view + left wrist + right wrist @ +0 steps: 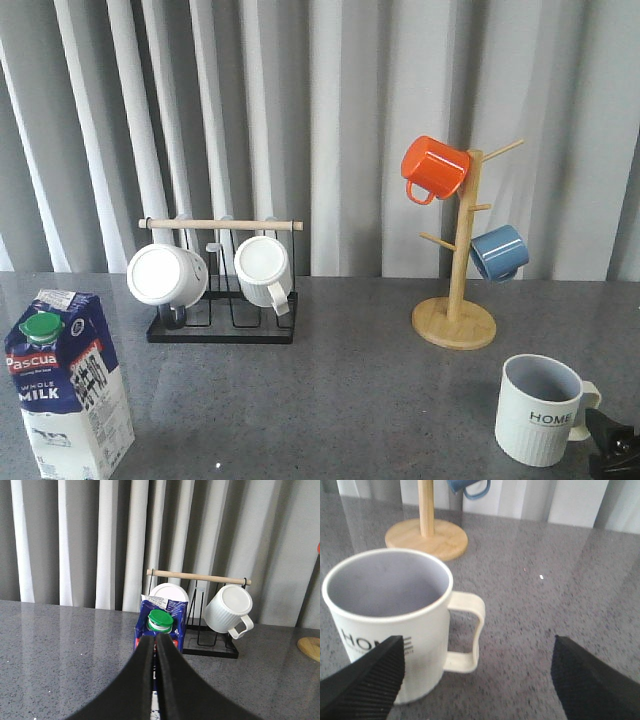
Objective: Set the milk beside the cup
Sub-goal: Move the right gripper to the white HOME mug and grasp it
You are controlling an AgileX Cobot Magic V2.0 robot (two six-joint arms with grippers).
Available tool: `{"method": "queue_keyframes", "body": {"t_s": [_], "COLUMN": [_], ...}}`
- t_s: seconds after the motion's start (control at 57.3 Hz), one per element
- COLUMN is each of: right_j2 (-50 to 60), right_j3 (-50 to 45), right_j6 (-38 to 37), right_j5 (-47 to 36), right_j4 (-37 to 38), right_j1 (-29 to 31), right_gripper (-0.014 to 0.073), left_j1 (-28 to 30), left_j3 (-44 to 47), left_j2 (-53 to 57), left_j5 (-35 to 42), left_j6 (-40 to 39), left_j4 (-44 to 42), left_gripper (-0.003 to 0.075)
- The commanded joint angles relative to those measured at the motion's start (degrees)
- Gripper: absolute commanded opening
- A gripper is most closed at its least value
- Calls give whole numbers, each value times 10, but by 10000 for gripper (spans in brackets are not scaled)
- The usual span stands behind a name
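The milk, a blue-and-white carton with a green cap, stands upright at the table's front left. In the left wrist view the milk stands just beyond my left gripper, whose fingers are pressed together and hold nothing. The left gripper is out of the front view. The cup, cream-white with "HOME" lettering, stands at the front right. My right gripper is open just in front of the cup, with the handle between its spread fingers and not touched. Part of the right gripper shows beside the cup.
A black rack with a wooden bar holds two white mugs at the back left. A wooden mug tree at the back right carries an orange mug and a blue mug. Curtains hang behind the table.
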State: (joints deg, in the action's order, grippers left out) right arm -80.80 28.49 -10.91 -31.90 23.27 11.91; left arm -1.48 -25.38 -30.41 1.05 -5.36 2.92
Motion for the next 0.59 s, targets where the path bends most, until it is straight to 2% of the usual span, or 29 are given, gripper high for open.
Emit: {"method": "queue_keyframes", "body": {"t_s": [0.0, 0.087, 0.157, 0.314, 0.576], "right_j2": [-9, -29, -44, -74, -152], "right_j3": [-6, -35, -46, -46, -42], "right_j6": [14, 31, 45, 50, 76], "right_j5": [-139, -224, -257, -269, -345], "right_j4": [-9, -12, -23, -28, -42], "right_j1": [20, 41, 55, 65, 65], "right_gripper": [580, 573, 569, 569, 569], "left_j1": [-3, -3, -3, -3, -3], "left_j3": [-20, -20, -20, -20, -20], "left_j2": [-3, -3, -3, -3, -3], "left_j5": [45, 45, 43, 43, 43], "left_j6": [-3, -3, -3, -3, -3], "left_j4": [4, 4, 4, 4, 4], "left_gripper": [-6, -6, -6, -6, -6]}}
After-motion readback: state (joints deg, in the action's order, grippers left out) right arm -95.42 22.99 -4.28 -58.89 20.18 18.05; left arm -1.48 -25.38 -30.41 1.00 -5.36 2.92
